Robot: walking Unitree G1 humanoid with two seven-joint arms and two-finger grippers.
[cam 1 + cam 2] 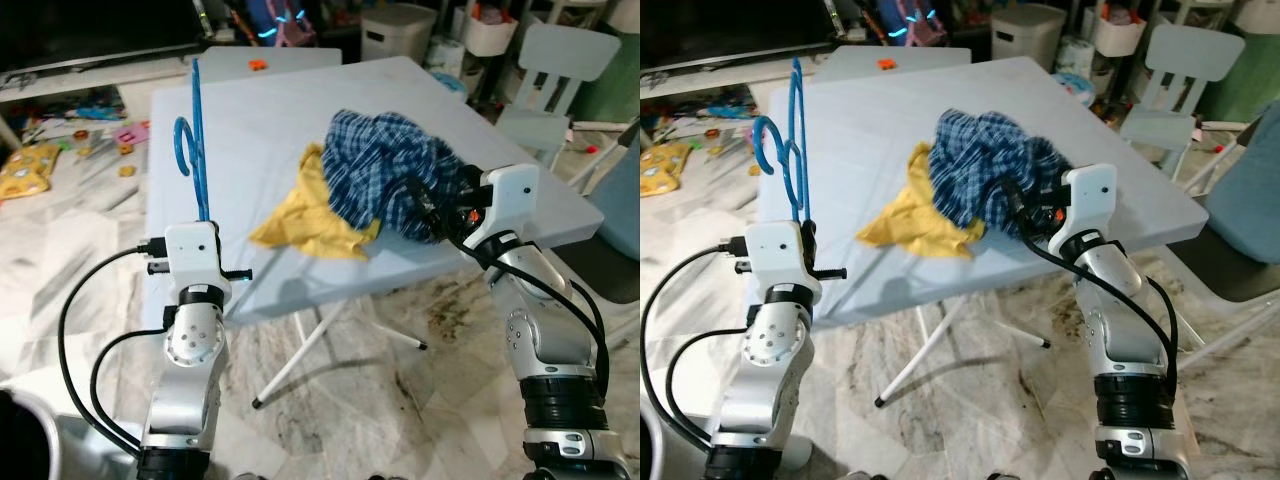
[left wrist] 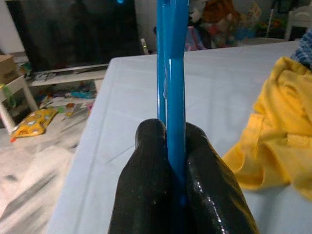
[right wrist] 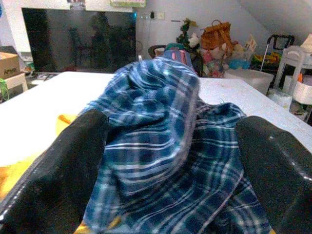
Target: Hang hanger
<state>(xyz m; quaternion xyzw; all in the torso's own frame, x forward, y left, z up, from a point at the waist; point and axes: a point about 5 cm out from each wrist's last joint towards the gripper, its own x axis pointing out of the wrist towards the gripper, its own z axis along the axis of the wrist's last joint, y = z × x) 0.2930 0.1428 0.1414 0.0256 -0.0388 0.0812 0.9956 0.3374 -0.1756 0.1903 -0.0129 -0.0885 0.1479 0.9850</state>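
A blue plastic hanger [image 1: 196, 140] stands upright over the left edge of the pale blue table [image 1: 250, 120], its hook curling left. My left gripper [image 2: 175, 161] is shut on the hanger's lower part, both black fingers [image 2: 146, 185] pressed against the blue bar. A crumpled blue plaid shirt [image 1: 390, 175] lies in the middle of the table, partly over a yellow garment [image 1: 310, 215]. My right gripper [image 3: 170, 161] is open at the shirt's right side, with the plaid cloth bulging between its wide-spread fingers [image 3: 58, 165].
The folding table's white legs [image 1: 300, 350] stand on a marble floor. Toys [image 1: 30, 165] litter the floor at far left. A light blue chair [image 1: 560, 90] and white bins [image 1: 395, 30] stand behind the table. A dark TV screen [image 3: 78, 39] lines the far wall.
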